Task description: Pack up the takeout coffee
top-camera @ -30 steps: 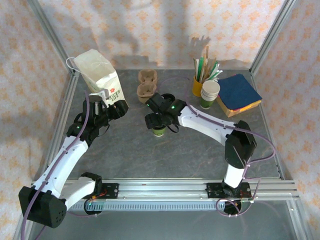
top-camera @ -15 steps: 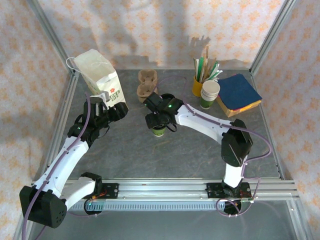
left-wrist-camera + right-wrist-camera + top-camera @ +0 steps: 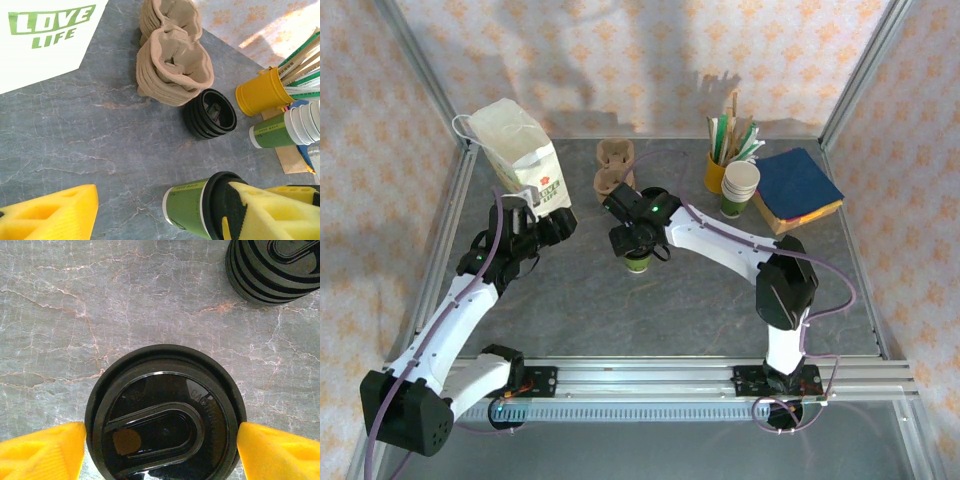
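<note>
So that it lifts upright, takeout coffee [image 3: 165, 415]: stands between pads of the right gripper [image 3: 162, 447]; clamping cannot be told.
Left gripper [image 3: 557, 222]: fingers spread, empty, near the paper bag [image 3: 515, 145], likely for steadying.

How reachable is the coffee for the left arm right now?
Probably not cleanly. The right pincer sits over the coffee, fingers against both sides of its lid. The left pincer is open nearby, but only the cup's lower part looks free.
</note>
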Robot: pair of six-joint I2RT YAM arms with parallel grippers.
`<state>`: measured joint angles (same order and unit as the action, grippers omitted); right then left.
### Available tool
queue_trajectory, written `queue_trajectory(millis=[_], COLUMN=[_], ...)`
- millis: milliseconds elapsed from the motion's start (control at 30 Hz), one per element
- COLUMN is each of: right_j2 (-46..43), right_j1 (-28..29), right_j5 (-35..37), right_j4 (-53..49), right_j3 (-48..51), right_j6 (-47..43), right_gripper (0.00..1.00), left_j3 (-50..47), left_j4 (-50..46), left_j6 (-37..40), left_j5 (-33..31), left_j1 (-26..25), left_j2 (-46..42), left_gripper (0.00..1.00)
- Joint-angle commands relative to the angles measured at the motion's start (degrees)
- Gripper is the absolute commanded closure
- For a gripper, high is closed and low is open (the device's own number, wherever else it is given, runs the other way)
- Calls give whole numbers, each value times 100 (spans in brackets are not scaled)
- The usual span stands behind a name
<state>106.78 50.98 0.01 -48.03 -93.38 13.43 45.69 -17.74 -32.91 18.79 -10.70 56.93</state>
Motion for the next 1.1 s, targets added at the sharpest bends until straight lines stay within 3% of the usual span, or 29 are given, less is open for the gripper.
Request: queue_trajectory(millis=[0,333,633,1067], right_j2=[117,229,233,523], right_j1=[40,39,43,43], right_j5=[-80,-108,-141,-13], right_j4=[-233,-379,-382,-754], right_j3=[-79,-133,-149,-324], right_j6=[-52,-123,-182,-218], right_gripper=[20,18,26,23], left_j3=[-46,-102,-147,-126], left_j4=[68,95,139,157], left_j6=[22,8,-5,21], left_j5=[-60,-33,-15,11], left_j1=[54,58,55,63], left_j2=[-103,-105,-85,-28], left_gripper=[30,30,30,30])
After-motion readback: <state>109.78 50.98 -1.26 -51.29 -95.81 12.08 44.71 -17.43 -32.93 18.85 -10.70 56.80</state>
